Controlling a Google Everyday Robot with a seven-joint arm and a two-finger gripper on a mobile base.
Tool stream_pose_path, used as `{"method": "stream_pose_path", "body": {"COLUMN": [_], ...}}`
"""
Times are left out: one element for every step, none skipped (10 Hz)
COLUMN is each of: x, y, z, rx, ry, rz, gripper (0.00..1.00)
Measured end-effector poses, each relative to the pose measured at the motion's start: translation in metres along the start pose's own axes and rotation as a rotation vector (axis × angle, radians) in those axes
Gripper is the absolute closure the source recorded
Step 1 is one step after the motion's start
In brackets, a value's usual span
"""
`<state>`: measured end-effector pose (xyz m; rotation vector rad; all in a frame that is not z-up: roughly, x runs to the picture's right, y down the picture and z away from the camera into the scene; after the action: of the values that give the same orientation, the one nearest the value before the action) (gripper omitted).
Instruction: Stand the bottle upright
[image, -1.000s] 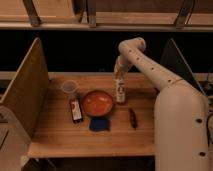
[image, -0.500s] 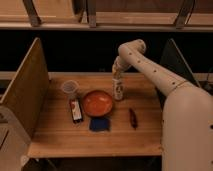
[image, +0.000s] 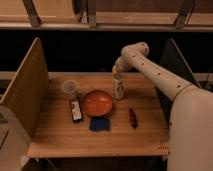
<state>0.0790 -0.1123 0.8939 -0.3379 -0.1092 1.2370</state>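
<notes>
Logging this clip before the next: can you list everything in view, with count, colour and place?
bottle: 1, whitish, upright right of the bowl
bowl: 1, orange, table centre
cup: 1, clear, left of the bowl
flat packet: 1, dark red and black, in front of the cup
blue item: 1, in front of the bowl
small red item: 1, right front
table: 1, wooden
gripper: 1, pale, at the bottle's top

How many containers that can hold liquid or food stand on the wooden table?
3: a clear plastic cup at left, an orange bowl in the middle, a whitish bottle upright to the bowl's right, directly under the gripper. None seems hidden.
</notes>
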Motion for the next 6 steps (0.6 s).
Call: {"method": "stream_pose_path", "body": {"x": [-0.0013,-0.0021,-0.0024,-0.002,-0.0033,-0.0044], "y": [-0.0013,-0.0013,-0.0008,0.001,0.0036,0.0066], "z": [-0.0008,-0.0012,-0.0011,0.0005,0.0018,0.0031], "rx": [0.001,0.0,-0.002,-0.005,-0.008,-0.01], "ry": [-0.009,-0.015,-0.019,-0.023,-0.031,-0.037], "rz": [-0.02,-0.041,-0.058,-0.082,-0.101,-0.119], "gripper": [1.0,1.0,1.0,1.0,1.0,1.0]}}
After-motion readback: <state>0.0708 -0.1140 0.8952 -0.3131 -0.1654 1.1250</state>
